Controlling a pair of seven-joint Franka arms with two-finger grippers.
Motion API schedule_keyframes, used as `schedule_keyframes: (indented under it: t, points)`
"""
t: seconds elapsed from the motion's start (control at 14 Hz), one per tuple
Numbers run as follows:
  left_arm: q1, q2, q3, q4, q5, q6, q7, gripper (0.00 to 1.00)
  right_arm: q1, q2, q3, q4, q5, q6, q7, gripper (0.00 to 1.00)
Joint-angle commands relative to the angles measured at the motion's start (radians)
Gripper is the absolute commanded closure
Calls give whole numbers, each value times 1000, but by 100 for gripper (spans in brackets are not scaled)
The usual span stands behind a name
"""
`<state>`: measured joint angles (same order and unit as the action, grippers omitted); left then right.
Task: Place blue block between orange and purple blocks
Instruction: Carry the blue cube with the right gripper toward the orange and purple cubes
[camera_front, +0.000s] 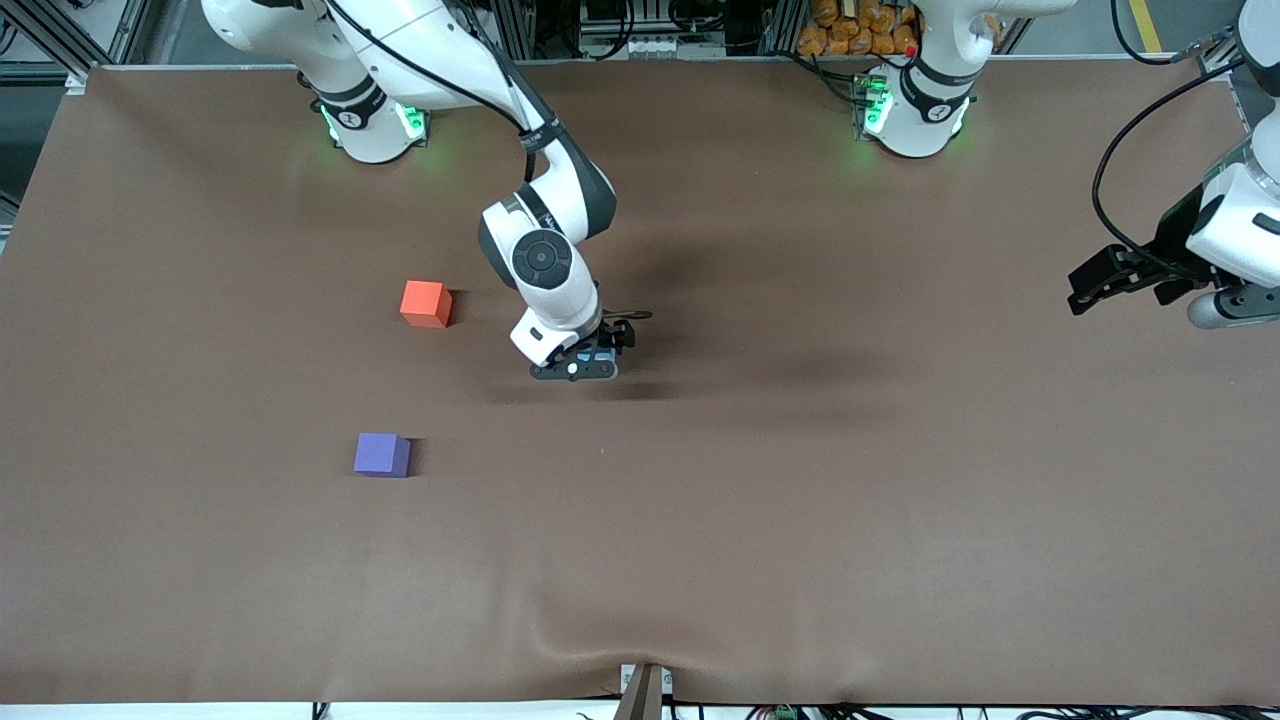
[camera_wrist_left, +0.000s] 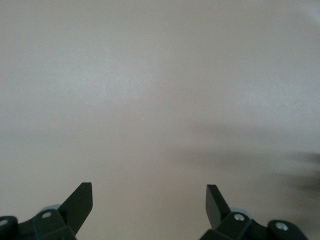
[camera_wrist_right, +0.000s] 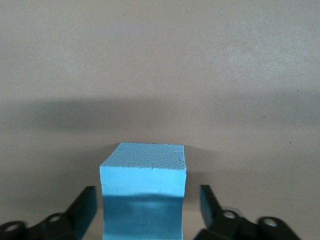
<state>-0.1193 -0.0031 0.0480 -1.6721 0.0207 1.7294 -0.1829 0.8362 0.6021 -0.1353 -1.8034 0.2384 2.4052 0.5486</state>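
The light blue block (camera_wrist_right: 142, 195) sits between the fingers of my right gripper (camera_wrist_right: 145, 189), which is open, with a gap showing on each side of the cube. In the front view the right gripper (camera_front: 585, 365) is low over the middle of the table and hides most of the block. The orange block (camera_front: 426, 303) lies toward the right arm's end. The purple block (camera_front: 382, 455) lies nearer the front camera than the orange one. My left gripper (camera_front: 1085, 285) waits, open and empty (camera_wrist_left: 150, 187), over the left arm's end of the table.
A brown cloth (camera_front: 800, 500) covers the whole table. A small bracket (camera_front: 645, 690) stands at the table edge nearest the front camera. The two arm bases (camera_front: 370, 125) (camera_front: 915, 115) stand along the edge farthest from that camera.
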Motion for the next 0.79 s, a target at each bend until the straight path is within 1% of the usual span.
schedule_keyframes:
  t: [0.0, 0.07, 0.14, 0.36, 0.5, 0.57, 0.71]
  points:
    - [1, -5, -2, -3, -16, 9, 20, 0, 1, 13, -4, 26, -48, 2, 20, 82]
    - [0, -5, -2, -3, -16, 9, 20, 0, 1, 10, -21, 35, -83, 0, 20, 100]
    - [0, -3, -2, -2, -16, 10, 20, 0, 0, 10, -32, 51, -89, -9, 19, 100]
    - [1, -1, -10, -5, -16, 10, 20, 0, -25, -13, -32, 47, -88, -18, 17, 100]
    - [1, -1, -14, -8, -16, 10, 20, 0, -86, -73, -32, 35, -93, -50, -22, 100]
    - [1, 0, -14, -9, -16, 10, 20, 0, -110, -103, -33, 30, -93, -63, -83, 100]
    - [0, 6, -16, -8, -16, 10, 19, 0, -208, -178, -32, -2, -91, -125, -269, 100]
